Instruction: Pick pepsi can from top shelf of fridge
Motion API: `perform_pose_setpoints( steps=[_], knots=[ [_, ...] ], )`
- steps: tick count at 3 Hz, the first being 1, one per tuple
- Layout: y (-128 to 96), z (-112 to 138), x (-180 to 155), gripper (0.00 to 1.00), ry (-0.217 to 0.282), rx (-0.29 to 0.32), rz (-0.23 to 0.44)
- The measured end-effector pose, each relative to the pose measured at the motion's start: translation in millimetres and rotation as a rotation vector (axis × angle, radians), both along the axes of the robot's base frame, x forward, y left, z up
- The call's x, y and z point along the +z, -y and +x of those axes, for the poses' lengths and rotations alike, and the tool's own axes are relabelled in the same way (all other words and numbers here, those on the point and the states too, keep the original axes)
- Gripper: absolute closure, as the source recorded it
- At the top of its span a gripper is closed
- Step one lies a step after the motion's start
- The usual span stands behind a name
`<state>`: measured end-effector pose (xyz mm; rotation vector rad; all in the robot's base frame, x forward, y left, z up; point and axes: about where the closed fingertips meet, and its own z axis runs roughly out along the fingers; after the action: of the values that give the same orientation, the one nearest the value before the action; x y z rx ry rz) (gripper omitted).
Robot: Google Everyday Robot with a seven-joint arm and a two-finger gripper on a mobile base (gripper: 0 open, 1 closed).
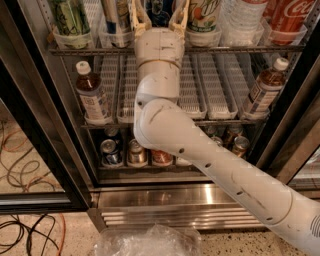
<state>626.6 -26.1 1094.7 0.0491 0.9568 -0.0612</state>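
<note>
Up high, pincer [159,7] spread around pepsi can [160,14], top shelf [240,49]

White arm [210,155] — beige tool [159,11] at top

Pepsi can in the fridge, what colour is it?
Dark blue; camera view shows the pincer straddling the pepsi can on the top shelf.

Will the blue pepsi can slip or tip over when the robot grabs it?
Likely a bit slippery: the pepsi can looks smooth and round. It might tip, since it stands upright on the top shelf. The gripper sits around it there.
</note>
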Motion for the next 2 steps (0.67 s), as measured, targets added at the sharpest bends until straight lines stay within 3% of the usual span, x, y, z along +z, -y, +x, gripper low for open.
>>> perform_pose_setpoints(
  steps=[2],
  knots=[
    [-5.2, 24.5, 0.1, 0.32, -0.028, 0.013, -0.013]
  ],
)
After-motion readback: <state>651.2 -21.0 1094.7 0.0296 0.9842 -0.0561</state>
